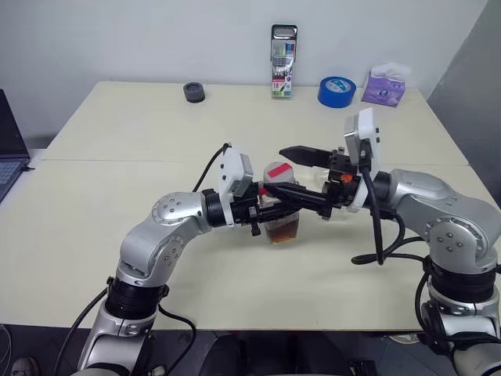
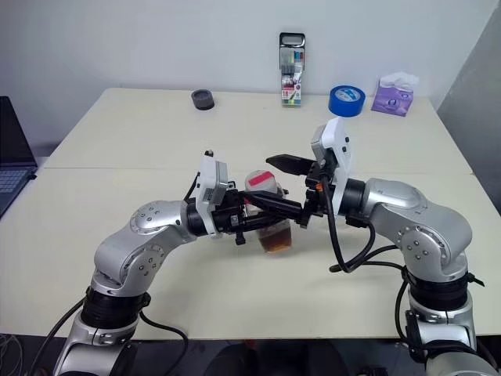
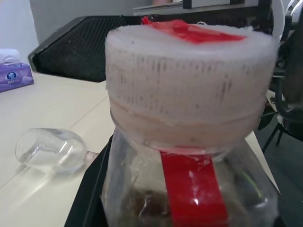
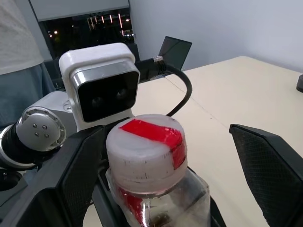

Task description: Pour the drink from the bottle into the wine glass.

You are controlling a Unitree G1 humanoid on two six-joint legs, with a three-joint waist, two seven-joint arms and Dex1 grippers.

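The left claw (image 1: 262, 205) grips the bottle (image 1: 280, 215) upright just over the desk (image 1: 117, 133); the right claw (image 1: 301, 174) stands wide open, fingers either side of the cap (image 4: 144, 149), holding nothing. It should close squarely on the cap, I'd say, and twist while the left holds firm. The left wrist view shows the glass (image 3: 52, 151) lying on its side beyond.
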